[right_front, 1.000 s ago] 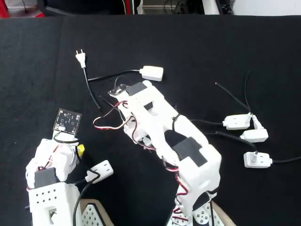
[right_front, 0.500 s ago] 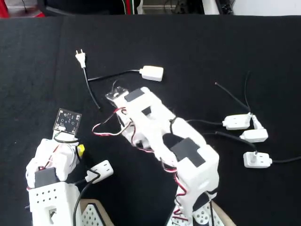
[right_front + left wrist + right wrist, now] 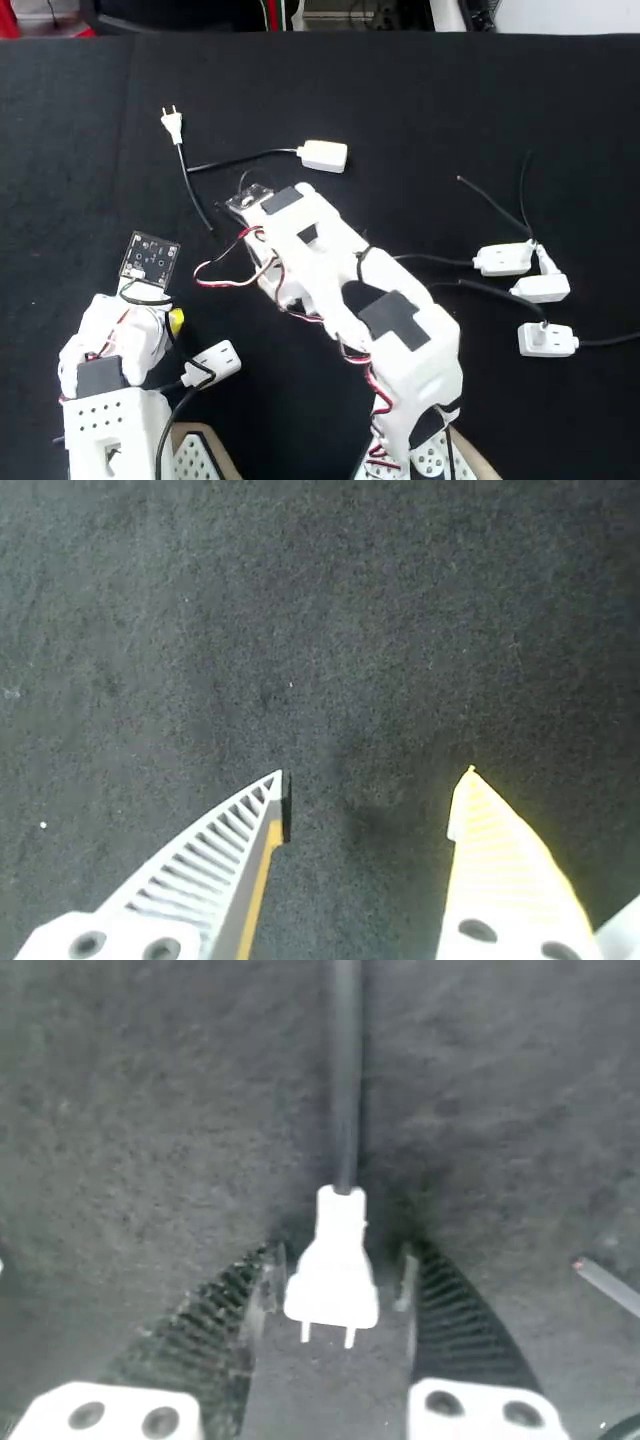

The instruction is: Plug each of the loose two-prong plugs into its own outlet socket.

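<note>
The right gripper (image 3: 337,1253) sits just by the white outlet socket (image 3: 323,155). Its fingers are spread, one on each side of a white two-prong plug (image 3: 333,1285) lying on the black cloth (image 3: 320,630). This arm has slid a little sideways. The left gripper (image 3: 374,772), far from the socket, is spread wide too.

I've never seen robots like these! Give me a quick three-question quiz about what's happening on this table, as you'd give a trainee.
1. True or false: the left hand is holding a plug.
2. What lies between the right hand fingers? A) a white plug B) a white socket C) a screwdriver
3. How many prongs show on that plug?

Key: 1 false, it is open over bare black cloth; 2 A; 3 two.
</note>
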